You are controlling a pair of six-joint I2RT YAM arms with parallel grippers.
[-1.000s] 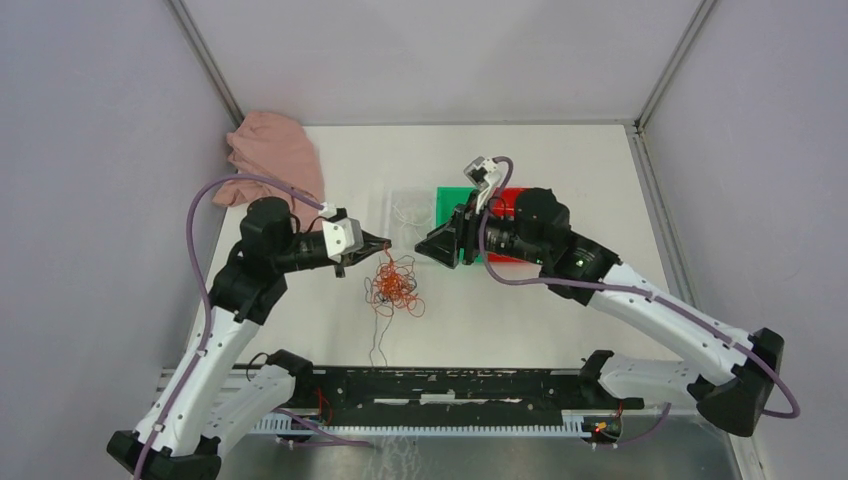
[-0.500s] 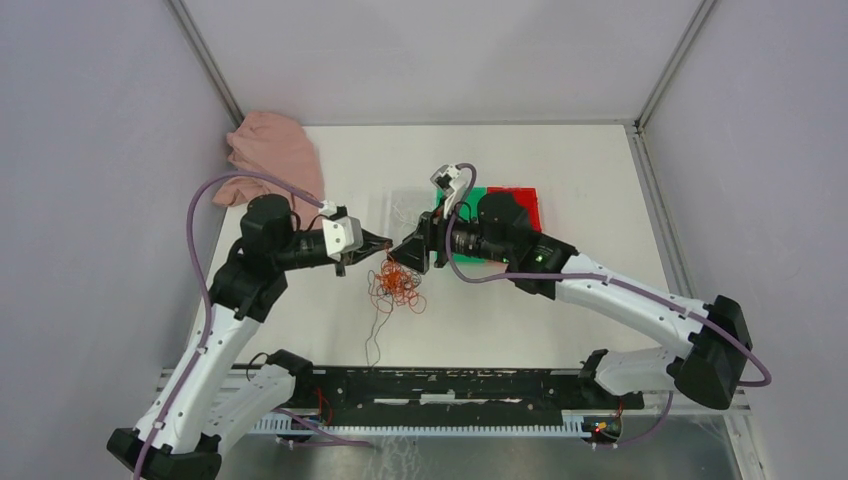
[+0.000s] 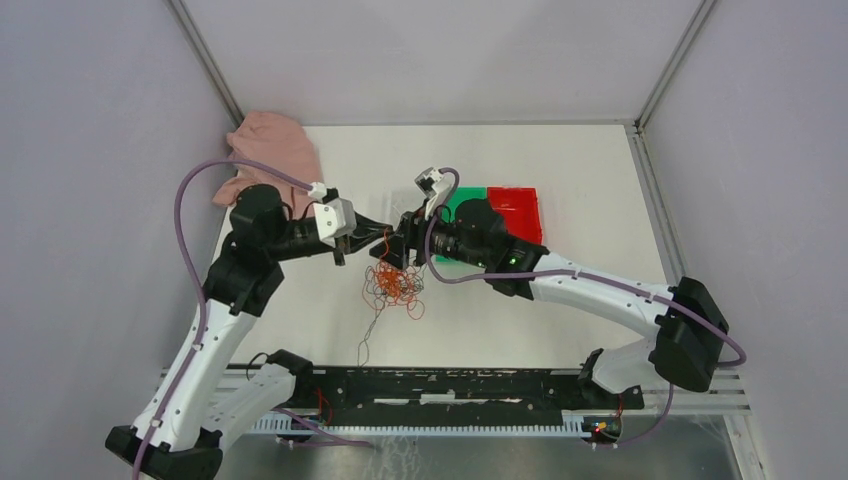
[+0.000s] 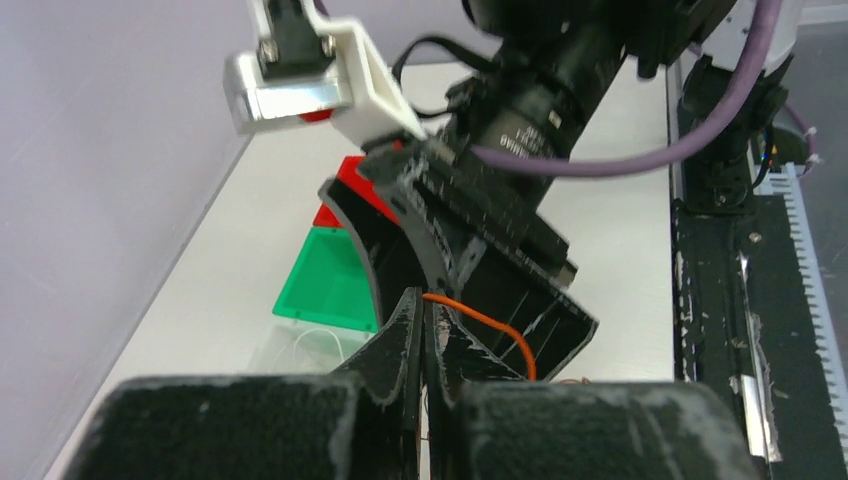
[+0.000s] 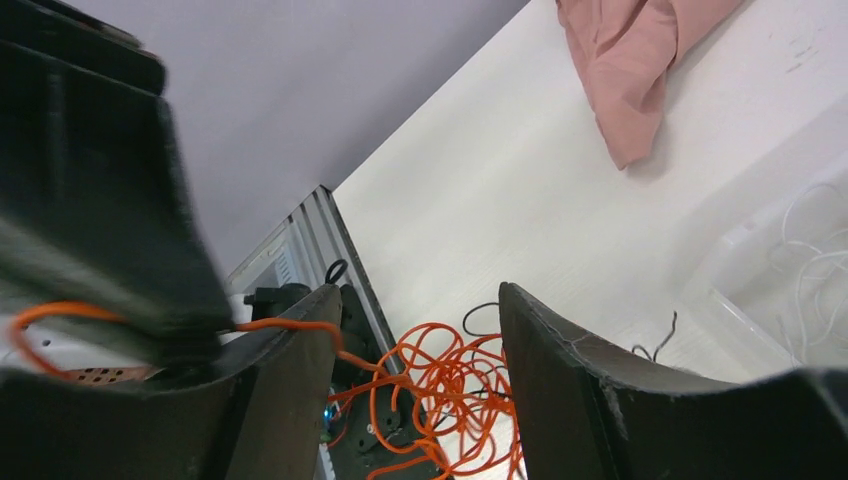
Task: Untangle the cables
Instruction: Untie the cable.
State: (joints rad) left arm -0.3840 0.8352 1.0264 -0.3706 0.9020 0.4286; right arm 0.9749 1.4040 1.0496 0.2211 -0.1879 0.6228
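The cables [image 3: 393, 285] are a wad of thin orange loops with a few black strands, hanging from my left gripper down to the table. A black strand [image 3: 368, 335] trails toward the near edge. My left gripper [image 3: 380, 237] is shut on one orange strand [image 4: 470, 318], pinched at its fingertips [image 4: 425, 300]. My right gripper [image 3: 400, 248] is open and almost touching the left one's tip. In the right wrist view the orange loops [image 5: 450, 390] hang below and between the open fingers [image 5: 290, 390]. The held strand runs past the right gripper's [image 5: 415, 300] left fingertip.
A pink cloth [image 3: 270, 155] lies at the back left. A green bin [image 3: 462, 200] and a red bin [image 3: 515, 208] sit behind the right arm. A clear bin [image 3: 405, 212] holding a whitish wire [image 5: 815, 250] stands beside them. Grey walls enclose the table.
The right arm has swung left until its open gripper reaches the left gripper's tip. The left gripper rose slightly, still holding the orange strand, and the wad shifted with it.
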